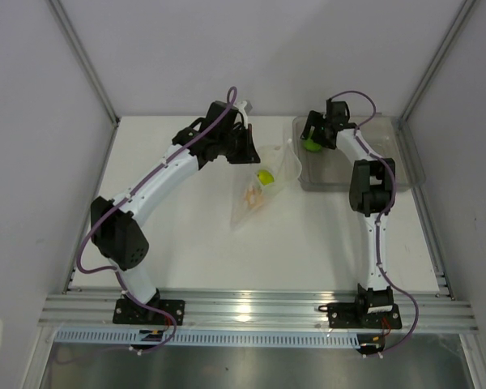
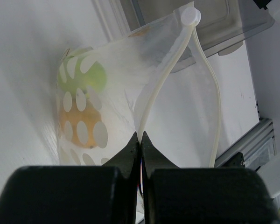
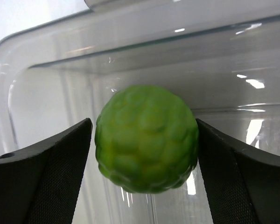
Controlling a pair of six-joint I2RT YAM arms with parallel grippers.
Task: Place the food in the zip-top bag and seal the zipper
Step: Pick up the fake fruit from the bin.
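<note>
Lime-green, knobbly, likely light and squashy: the fruit (image 3: pixel 147 139) sits mid-frame in the tray (image 3: pixel 32 65), so squeeze across its middle. Right jaws flank it; whether they grip, you can't tell. Left jaws clench the zipper (image 2: pixel 164 74) of the limp bag (image 2: pixel 126 60).

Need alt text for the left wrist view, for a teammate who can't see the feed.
The left gripper is pinched shut on the zipper strip at the open mouth of the zip-top bag. Inside, behind white dots, sit a lime-green piece and an orange piece; a clear tray lies beyond.
</note>
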